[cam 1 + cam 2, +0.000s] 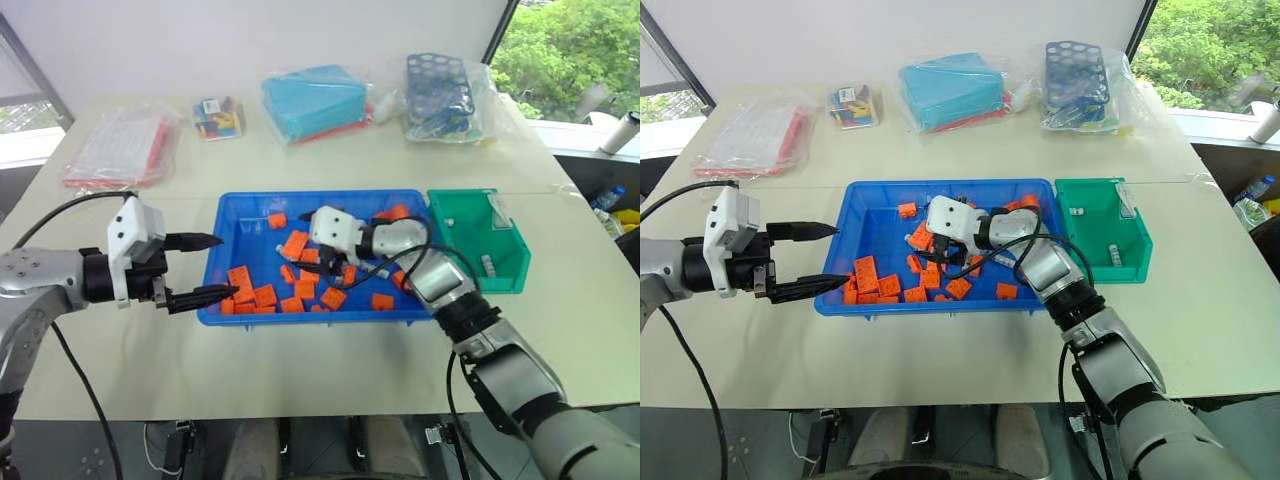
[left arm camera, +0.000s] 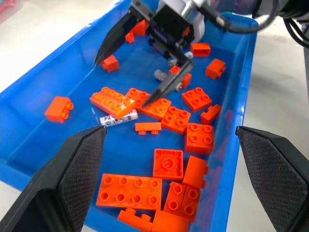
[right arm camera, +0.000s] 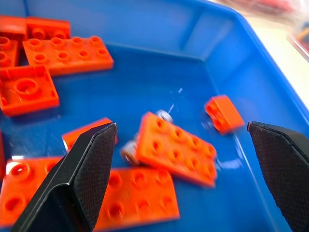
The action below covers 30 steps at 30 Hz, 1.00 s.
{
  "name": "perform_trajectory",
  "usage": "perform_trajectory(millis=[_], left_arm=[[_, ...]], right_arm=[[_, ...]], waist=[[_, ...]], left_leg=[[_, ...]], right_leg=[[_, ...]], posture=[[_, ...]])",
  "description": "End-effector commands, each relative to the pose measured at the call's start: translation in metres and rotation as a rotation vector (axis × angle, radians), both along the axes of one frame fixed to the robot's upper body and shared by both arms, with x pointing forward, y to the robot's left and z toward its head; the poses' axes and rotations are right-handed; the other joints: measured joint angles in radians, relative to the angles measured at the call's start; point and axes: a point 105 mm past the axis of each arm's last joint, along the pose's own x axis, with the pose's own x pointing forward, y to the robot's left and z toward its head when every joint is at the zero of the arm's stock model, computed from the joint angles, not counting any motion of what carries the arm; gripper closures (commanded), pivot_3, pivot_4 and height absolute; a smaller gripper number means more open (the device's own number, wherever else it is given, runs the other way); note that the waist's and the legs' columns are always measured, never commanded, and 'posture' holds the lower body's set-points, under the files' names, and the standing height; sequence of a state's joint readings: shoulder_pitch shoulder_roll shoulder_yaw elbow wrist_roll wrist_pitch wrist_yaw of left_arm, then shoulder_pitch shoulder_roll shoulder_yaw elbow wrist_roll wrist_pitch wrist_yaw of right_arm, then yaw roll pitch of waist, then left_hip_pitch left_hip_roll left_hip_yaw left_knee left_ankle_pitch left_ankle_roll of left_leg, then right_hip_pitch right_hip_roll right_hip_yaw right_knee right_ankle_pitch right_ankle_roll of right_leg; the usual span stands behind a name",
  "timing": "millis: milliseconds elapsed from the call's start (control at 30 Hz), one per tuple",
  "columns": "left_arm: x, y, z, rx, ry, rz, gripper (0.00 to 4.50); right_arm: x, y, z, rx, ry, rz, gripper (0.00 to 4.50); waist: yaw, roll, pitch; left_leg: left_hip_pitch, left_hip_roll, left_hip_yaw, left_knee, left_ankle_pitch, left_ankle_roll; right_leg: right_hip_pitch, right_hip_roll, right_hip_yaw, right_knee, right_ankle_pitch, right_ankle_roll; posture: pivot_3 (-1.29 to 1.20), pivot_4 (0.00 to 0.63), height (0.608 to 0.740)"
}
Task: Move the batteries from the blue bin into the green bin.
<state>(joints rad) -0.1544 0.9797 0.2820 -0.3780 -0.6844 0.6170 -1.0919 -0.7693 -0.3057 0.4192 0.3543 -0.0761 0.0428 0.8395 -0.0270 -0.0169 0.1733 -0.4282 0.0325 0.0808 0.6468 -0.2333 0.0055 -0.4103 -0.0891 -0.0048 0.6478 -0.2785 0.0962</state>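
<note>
I see my right tool [image 1: 300, 262] reaching into the middle of the blue bin [image 1: 240, 210], its two black fingers spread wide apart and holding nothing. My left tool [image 1: 205, 268] hangs over the desk [image 1: 300, 350] just outside the bin's left rim, fingers also apart and empty, pointing toward the bin.

The blue bin is a shallow tray of glossy plastic, lying with its long side along the desk's near edge. Inside it many orange blocks [image 2: 126, 193] with round studs lie scattered. One battery [image 2: 118, 118], a small white cylinder with dark print, lies flat on the bin floor, half covered by an orange plate; its long axis runs about along the bin's length. A second battery [image 2: 161, 74], silver-grey, lies under the right tool. In the right wrist view a grey cylinder end [image 3: 129, 151] shows from under a tilted orange plate, between the fingers.

The green bin [image 1: 455, 235] touches the blue bin's right end. It is deeper, and two pale batteries [image 1: 1113, 252] lie inside it.
</note>
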Motion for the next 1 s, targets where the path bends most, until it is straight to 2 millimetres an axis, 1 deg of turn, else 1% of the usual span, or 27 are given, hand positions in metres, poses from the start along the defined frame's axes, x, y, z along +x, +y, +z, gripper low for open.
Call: perform_trajectory(millis=[33, 233, 333, 367, 400, 433, 500, 600, 633, 867, 1000], left_arm=[[0.001, 0.001, 0.014, 0.005, -0.074, 0.009, 0.0], [0.004, 0.002, 0.015, 0.005, -0.084, 0.022, 0.0], [0.005, 0.002, 0.013, 0.007, -0.086, 0.029, 0.0], [0.005, 0.002, 0.013, 0.007, -0.087, 0.031, 0.0], [0.005, 0.002, 0.012, 0.007, -0.088, 0.033, 0.0], [0.005, 0.002, 0.012, 0.006, -0.089, 0.034, 0.0], [0.006, 0.002, 0.013, 0.002, -0.094, 0.037, 0.0], [0.007, 0.002, 0.013, -0.001, -0.099, 0.042, 0.0], [0.007, 0.002, 0.013, -0.002, -0.101, 0.045, 0.0], [0.009, 0.0, 0.012, -0.01, -0.108, 0.049, 0.0], [0.01, -0.002, 0.012, -0.016, -0.11, 0.048, 0.0]], right_arm=[[0.006, 0.004, 0.009, 0.015, -0.045, 0.0, 0.05], [0.016, 0.004, 0.003, 0.021, -0.025, -0.041, 0.05], [0.019, 0.004, 0.003, 0.047, 0.005, -0.053, 0.05], [0.019, 0.004, 0.003, 0.053, 0.012, -0.055, 0.56], [0.02, 0.003, 0.003, 0.056, 0.014, -0.057, 0.83], [0.021, 0.003, 0.004, 0.06, 0.017, -0.06, 1.27], [0.021, 0.003, 0.004, 0.064, 0.022, -0.062, 2.37], [0.023, 0.003, 0.006, 0.067, 0.019, -0.074, 3.84], [0.023, 0.003, 0.006, 0.068, 0.016, -0.079, 4.39], [0.03, 0.004, 0.01, 0.064, -0.017, -0.118, 4.39], [0.03, 0.012, 0.022, 0.126, 0.02, -0.118, 4.39]], waist=[[0.0, 0.0, 0.0], [-0.014, 0.0, 0.0], [-0.017, 0.0, 0.0], [-0.018, 0.0, 0.0], [-0.018, 0.0, 0.0], [-0.017, 0.0, 0.0], [-0.017, 0.0, 0.0], [-0.018, 0.0, 0.0], [-0.018, 0.0, 0.0], [-0.018, 0.0, 0.0], [-0.018, 0.0, 0.0]], left_leg=[[0.0, 0.0, 0.0, 0.0, 0.0, 0.0], [0.0, 0.0, 0.0, 0.0, 0.0, 0.0], [0.0, 0.0, 0.0, -0.001, 0.0, 0.0], [0.001, 0.0, 0.0, -0.001, 0.0, 0.0], [0.001, 0.0, 0.0, -0.001, 0.0, 0.0], [0.001, 0.0, 0.0, -0.001, 0.0, 0.0], [0.001, 0.0, 0.0, -0.001, 0.0, 0.0], [0.001, 0.0, 0.0, -0.001, 0.0, 0.0], [0.001, 0.0, 0.0, -0.001, 0.0, 0.0], [0.001, 0.0, 0.0, -0.001, 0.0, 0.0], [0.001, 0.0, 0.0, -0.001, 0.0, 0.0]], right_leg=[[0.0, 0.0, 0.0, 0.0, 0.0, 0.0], [0.0, 0.002, 0.0, 0.0, 0.001, 0.001], [0.0, 0.002, 0.0, 0.001, 0.001, 0.002], [0.0, 0.002, 0.0, 0.001, 0.002, 0.003], [0.0, 0.002, 0.0, 0.001, 0.002, 0.003], [0.0, 0.002, 0.0, 0.001, 0.002, 0.003], [0.0, 0.002, 0.0, 0.001, 0.002, 0.003], [0.0, 0.002, 0.0, 0.001, 0.002, 0.003], [0.0, 0.002, 0.0, 0.001, 0.002, 0.004], [0.0, 0.002, 0.0, 0.001, 0.002, 0.004], [0.0, 0.001, 0.0, 0.001, 0.002, 0.003]], posture=[[0.0, 0.15, 0.737], [0.0, 0.15, 0.737], [0.0, 0.15, 0.737], [0.0, 0.15, 0.737], [0.0, 0.15, 0.737], [0.0, 0.15, 0.737], [0.0, 0.15, 0.737], [0.0, 0.15, 0.737], [0.0, 0.15, 0.737], [0.0, 0.15, 0.737], [0.0, 0.15, 0.737]])
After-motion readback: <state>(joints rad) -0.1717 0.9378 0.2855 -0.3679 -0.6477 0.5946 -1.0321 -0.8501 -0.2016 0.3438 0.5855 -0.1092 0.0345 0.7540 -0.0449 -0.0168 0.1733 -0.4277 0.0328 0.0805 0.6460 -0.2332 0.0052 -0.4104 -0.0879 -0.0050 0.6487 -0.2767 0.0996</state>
